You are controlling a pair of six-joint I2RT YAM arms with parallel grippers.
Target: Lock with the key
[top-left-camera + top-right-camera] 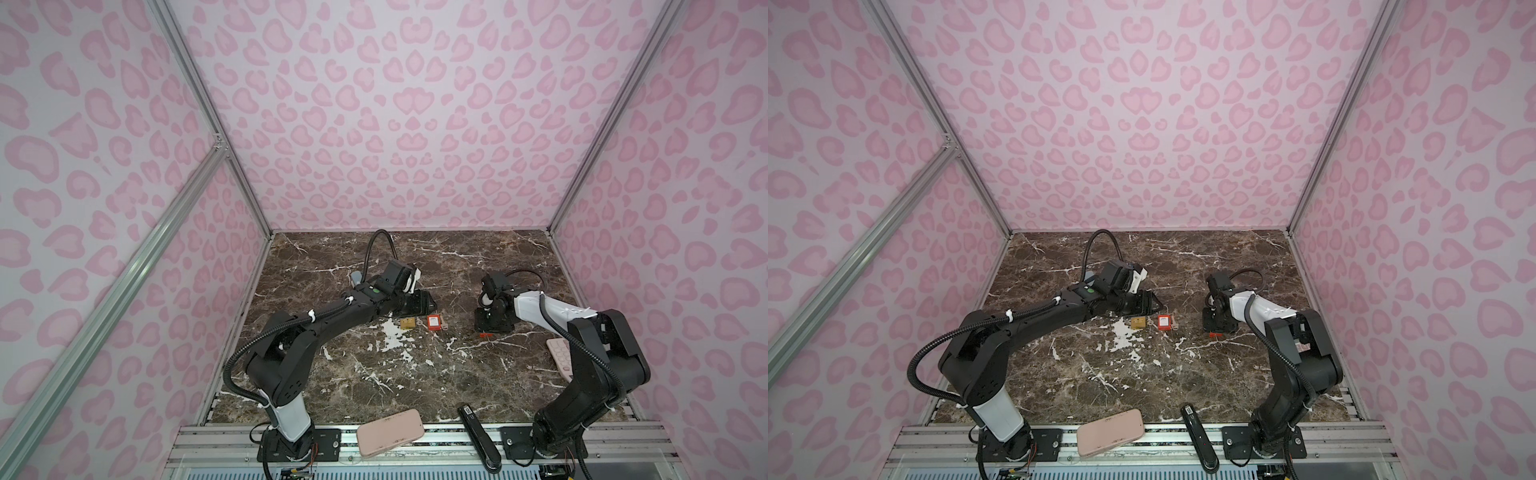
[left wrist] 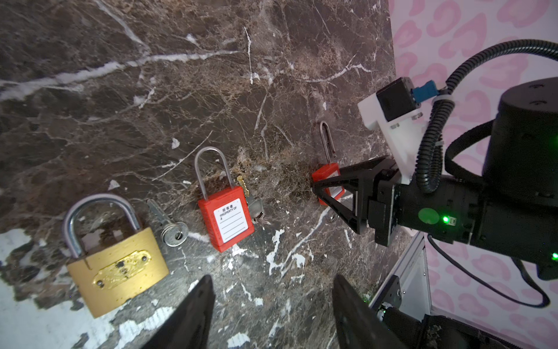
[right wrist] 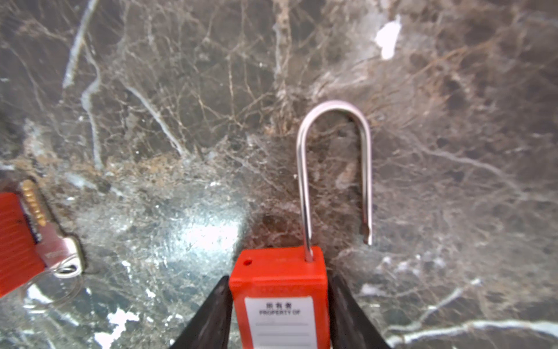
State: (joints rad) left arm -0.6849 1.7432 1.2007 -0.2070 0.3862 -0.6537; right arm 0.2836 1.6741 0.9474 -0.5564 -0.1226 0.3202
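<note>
The desk (image 2: 181,90) is dark brown stone with white cracks, smooth and shiny.

The right jaws are squeezed onto a red lock (image 3: 279,302). One black jaw presses on each side of its boxy plastic body. This lock is on the right half of the desk. Its long silver loop (image 3: 332,169) is bent like a U. One leg goes into the body. The other leg hangs free, out of its little round hole (image 3: 247,262). A white sticker on the front says "PROPERTY OF", with Chinese signs above and blank lines below.

The left jaws are spread wide apart with nothing between them, over the middle of the desk.

In the middle of the desk lies a second red lock (image 2: 226,217) with the same sticker. Both legs of its loop go into the body. Touching its side is a key (image 2: 256,207) with a bumpy gold blade and a silver head on a thin wire ring. Beside that lies a fat gold lock (image 2: 116,266) made of metal, with a thick silver loop. A small silver key (image 2: 169,223) with a round head lies between these two locks.

At the front edge are a flat pink case (image 1: 390,432) and a black stapler (image 1: 478,436).
</note>
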